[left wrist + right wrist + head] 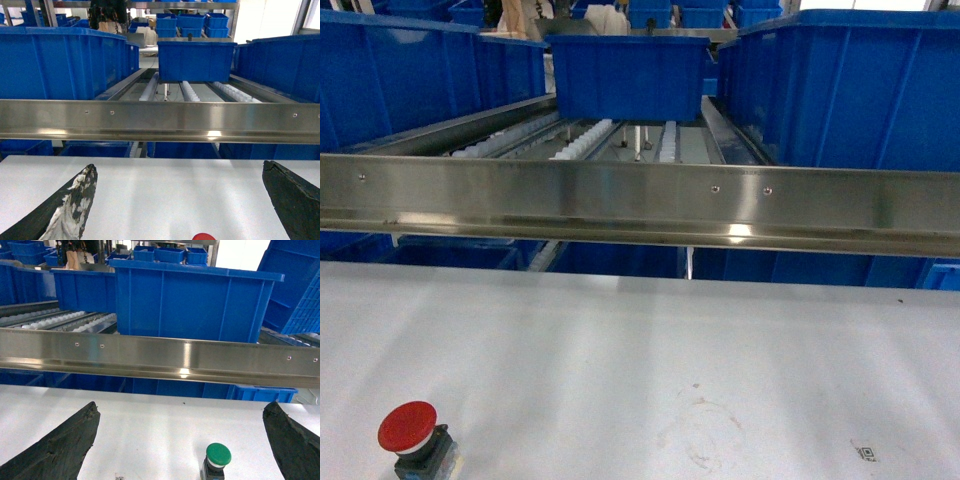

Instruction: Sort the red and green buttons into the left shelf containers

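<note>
Fronting blue bins (410,75), a steel rail (640,205) – both jaws wide, red button (410,432) unheld

Bright, even overhead light falls across all three views. The steel rail (640,205) carries a small glare spot right of centre. The white counter (720,340) is lit flat, with only faint shadows. Far right, a window (267,17) is blown out. Far bins (628,75) look slightly soft.
</note>
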